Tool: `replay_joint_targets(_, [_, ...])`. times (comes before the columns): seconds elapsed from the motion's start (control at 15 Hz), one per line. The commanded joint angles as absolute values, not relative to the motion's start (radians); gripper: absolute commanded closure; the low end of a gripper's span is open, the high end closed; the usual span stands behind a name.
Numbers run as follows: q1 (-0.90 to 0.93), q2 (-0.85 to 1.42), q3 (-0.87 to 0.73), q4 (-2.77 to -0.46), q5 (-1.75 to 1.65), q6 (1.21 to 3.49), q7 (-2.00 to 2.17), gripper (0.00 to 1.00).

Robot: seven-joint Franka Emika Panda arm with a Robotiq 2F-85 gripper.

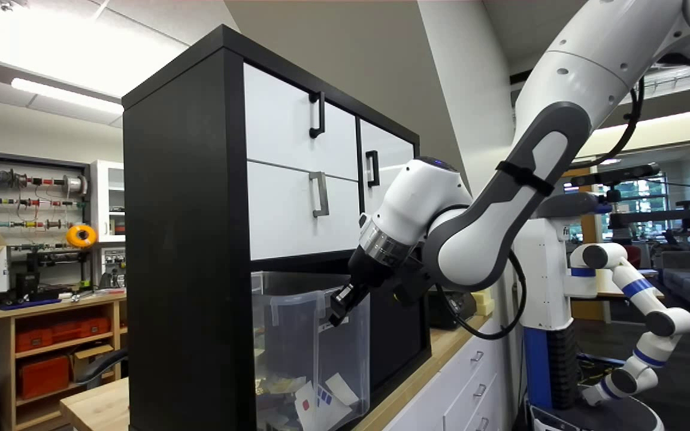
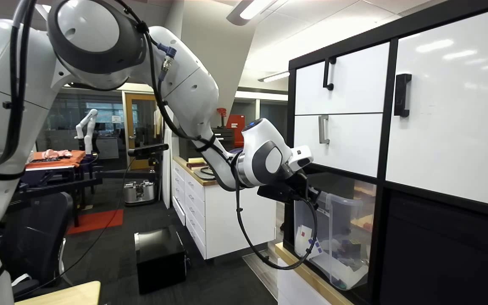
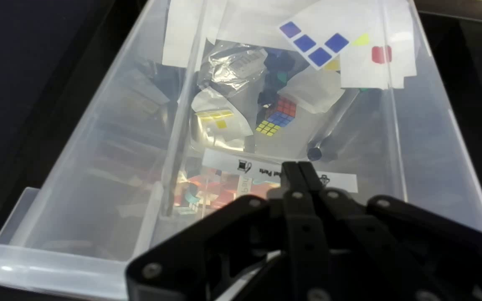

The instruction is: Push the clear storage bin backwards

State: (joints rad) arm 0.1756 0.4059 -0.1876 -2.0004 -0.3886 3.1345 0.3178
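Observation:
The clear storage bin sits in the lower opening of the black cabinet, below the white drawers. It also shows in an exterior view and fills much of the wrist view. Papers, bags and a printed cube picture show through its wall. My gripper is at the bin's upper front wall, also seen in an exterior view. In the wrist view its fingertips are together with nothing between them and cover part of a white label. I cannot tell whether they touch the wall.
The black cabinet frames the bin at its sides and top. White drawers with handles, one grey, are just above the gripper. A wooden counter edge runs below. A black cable loops down from the arm.

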Motion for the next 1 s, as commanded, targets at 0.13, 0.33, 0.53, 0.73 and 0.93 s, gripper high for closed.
replay_joint_targets(0.13, [0.200, 0.352, -0.205, -2.052, -0.401, 3.132, 0.321, 0.68])
replay_joint_targets(0.33, [0.195, 0.282, -0.181, -2.134, -0.401, 3.126, 0.314, 0.49])
replay_joint_targets(0.53, [0.192, 0.185, -0.155, -2.242, -0.389, 3.105, 0.312, 0.28])
replay_joint_targets(0.73, [0.189, 0.063, -0.114, -2.367, -0.370, 3.043, 0.307, 0.09])
replay_joint_targets(0.93, [0.196, -0.055, -0.076, -2.468, -0.313, 2.927, 0.300, 0.00])
